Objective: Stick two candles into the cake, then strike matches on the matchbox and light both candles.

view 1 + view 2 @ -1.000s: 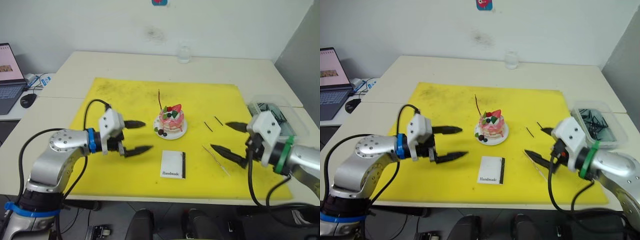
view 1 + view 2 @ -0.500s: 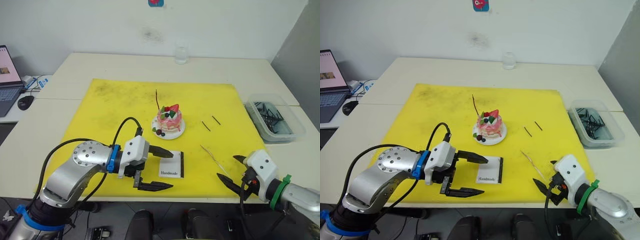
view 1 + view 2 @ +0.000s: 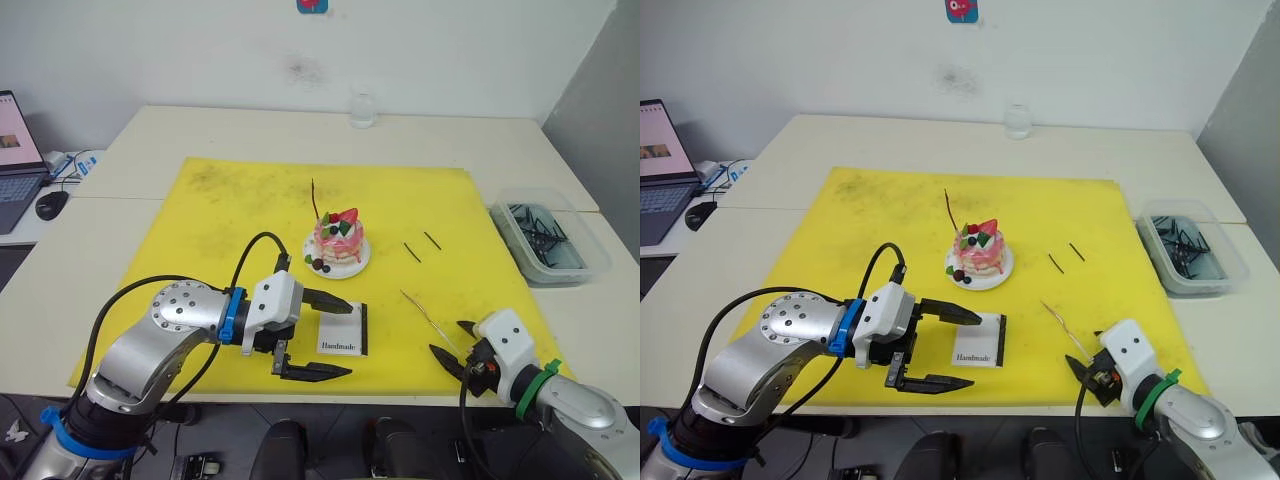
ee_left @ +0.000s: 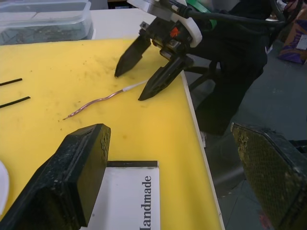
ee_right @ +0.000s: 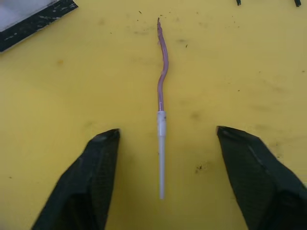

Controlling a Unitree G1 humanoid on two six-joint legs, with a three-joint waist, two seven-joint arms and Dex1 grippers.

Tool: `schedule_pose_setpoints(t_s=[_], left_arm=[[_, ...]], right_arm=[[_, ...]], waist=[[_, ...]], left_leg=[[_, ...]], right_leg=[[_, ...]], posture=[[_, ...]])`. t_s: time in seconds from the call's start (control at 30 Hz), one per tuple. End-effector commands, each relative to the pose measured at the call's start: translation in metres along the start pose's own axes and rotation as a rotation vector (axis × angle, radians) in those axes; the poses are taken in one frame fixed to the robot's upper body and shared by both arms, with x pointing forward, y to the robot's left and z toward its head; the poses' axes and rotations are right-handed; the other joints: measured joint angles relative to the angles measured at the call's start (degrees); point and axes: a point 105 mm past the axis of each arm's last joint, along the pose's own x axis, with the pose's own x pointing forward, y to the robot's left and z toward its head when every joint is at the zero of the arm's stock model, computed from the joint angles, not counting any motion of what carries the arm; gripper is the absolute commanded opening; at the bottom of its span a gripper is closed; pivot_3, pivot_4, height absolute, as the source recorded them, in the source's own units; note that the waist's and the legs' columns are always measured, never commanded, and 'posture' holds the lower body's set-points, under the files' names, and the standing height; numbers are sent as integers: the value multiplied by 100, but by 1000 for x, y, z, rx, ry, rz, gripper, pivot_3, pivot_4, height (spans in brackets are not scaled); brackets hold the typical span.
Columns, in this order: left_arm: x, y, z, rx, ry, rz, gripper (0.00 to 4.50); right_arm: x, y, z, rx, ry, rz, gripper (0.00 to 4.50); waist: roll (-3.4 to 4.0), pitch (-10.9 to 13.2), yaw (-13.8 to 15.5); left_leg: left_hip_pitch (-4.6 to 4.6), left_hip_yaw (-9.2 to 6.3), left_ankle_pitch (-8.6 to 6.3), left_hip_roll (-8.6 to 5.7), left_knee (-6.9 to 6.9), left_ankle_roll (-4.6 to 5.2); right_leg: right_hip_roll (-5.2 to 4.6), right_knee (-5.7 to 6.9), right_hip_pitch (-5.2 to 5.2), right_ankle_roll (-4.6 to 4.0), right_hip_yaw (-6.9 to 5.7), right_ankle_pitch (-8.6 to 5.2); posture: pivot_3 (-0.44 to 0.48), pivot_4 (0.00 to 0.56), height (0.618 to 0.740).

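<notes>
Left eye view: two candles, one in cake (image 3: 337,243), one flat; two matches (image 3: 424,245); both claws wide open, empty.

Plain white wall (image 3: 180,50), beige tables (image 3: 230,130) (pushed together), yellow mat (image 3: 230,210), laptop (image 3: 15,150)

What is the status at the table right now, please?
Left gripper open over the matchbox. Right gripper open, straddling the loose candle's pale end. One candle stands at the cake. Nothing blocking.
</notes>
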Motion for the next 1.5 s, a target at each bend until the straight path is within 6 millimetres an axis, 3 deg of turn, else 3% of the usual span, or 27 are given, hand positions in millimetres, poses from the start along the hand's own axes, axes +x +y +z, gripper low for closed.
schedule_pose_setpoints(t_s=[0.03,0.23,0.53,0.7,1.0,1.5], left_arm=[[3,-1,7,31,-7,-7,4500],[3,-2,7,31,-8,-2,4500],[2,-6,9,22,-13,1,4500],[3,-8,10,5,-28,-13,4500],[6,-7,11,-3,-39,-37,4500],[7,-8,11,2,-37,-42,4500]], right_arm=[[-1,0,2,-10,3,-7,2131],[-3,1,5,-13,5,-3,27],[-15,-8,25,-42,-17,23,27],[-41,-36,32,-126,38,47,27],[-87,-86,2,-147,159,74,27],[-87,-86,-25,-39,228,101,27]], waist=[[0,0,1],[0,0,2],[0,0,4],[0,0,10],[0,0,19],[1,0,9]], left_leg=[[0,1,0,-1,0,0],[0,2,0,-2,2,0],[-1,3,0,-3,1,0],[-1,2,0,-5,1,0],[-2,7,0,-6,1,0],[0,4,0,-6,2,0]], right_leg=[[0,0,0,-1,0,-1],[-1,0,2,0,2,0],[-1,0,1,8,3,5],[0,-1,2,10,1,6],[8,-2,5,9,-4,4],[8,1,5,10,-1,5]], posture=[[0,150,740],[0,150,740],[0,150,740],[0,150,740],[0,150,740],[0,150,740]])
